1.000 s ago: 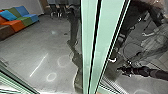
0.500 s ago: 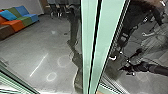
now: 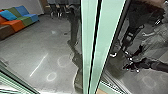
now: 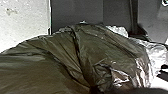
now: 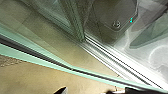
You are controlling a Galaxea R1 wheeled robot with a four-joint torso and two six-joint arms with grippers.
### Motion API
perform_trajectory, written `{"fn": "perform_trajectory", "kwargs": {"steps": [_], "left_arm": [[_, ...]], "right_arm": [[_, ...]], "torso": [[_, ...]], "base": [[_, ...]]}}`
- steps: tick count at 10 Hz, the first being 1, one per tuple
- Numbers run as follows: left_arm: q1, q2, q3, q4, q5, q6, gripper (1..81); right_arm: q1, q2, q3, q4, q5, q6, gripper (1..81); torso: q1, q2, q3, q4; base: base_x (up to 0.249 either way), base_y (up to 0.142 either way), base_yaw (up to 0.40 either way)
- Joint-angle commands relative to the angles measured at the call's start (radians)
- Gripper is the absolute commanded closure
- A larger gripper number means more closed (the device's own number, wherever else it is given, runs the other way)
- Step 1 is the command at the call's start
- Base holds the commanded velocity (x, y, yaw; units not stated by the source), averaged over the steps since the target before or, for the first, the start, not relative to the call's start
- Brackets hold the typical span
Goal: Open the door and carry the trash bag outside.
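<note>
The right gripper (image 3: 128,66) shows in the head view at the lower right, dark, at the end of a black arm from the right edge, beside the pale green door frame (image 3: 105,27). In the right wrist view, a green-edged glass door (image 5: 72,70) crosses close by, with a metal floor track (image 5: 117,63) beyond it. The brown-grey trash bag (image 4: 110,52) lies large and creased before the left wrist camera. Its folds draw together at the left gripper (image 4: 96,88), which is shut on it.
A colourful sofa (image 3: 18,16) stands along the wall at the far left, with dark chairs (image 3: 58,10) at the back. Another green-edged frame (image 3: 15,80) runs across the lower left corner. Reflections cover the dark glass at the right.
The right gripper has shifted a little to the right and up in the head view, away from the door frame. Dark shapes in the glass have moved too. The sofa and floor look unchanged.
</note>
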Motion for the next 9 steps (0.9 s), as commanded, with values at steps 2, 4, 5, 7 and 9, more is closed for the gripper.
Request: {"fn": "perform_trajectory", "kwargs": {"steps": [2,4,5,7,9], "left_arm": [[-0.014,-0.005,0.000,-0.004,0.085,0.000,81.1],[-0.014,-0.002,0.000,-0.004,0.082,0.000,81.1],[-0.014,-0.002,0.000,-0.004,0.082,0.000,81.1],[-0.014,-0.002,0.000,-0.005,0.082,0.000,81.1],[-0.015,-0.001,0.000,-0.004,0.081,0.000,81.1]], "right_arm": [[0.278,-0.039,-0.029,-0.121,0.013,-0.051,1.0],[0.312,-0.027,-0.029,-0.132,0.010,-0.051,1.0],[0.321,-0.024,-0.024,-0.132,0.008,-0.051,1.0],[0.330,-0.018,-0.015,-0.149,-0.004,-0.051,1.0],[0.344,-0.031,-0.008,-0.154,-0.028,-0.077,1.0]], "torso": [[0.000,0.000,0.000,0.000],[0.000,0.000,0.000,0.000],[0.000,0.000,0.000,0.000],[0.000,0.000,0.000,0.000],[0.000,0.000,0.000,0.000]], "base": [[0.000,0.000,0.000],[0.000,0.000,0.000],[0.000,0.000,0.000],[0.000,0.000,0.000],[0.000,0.000,0.000]]}}
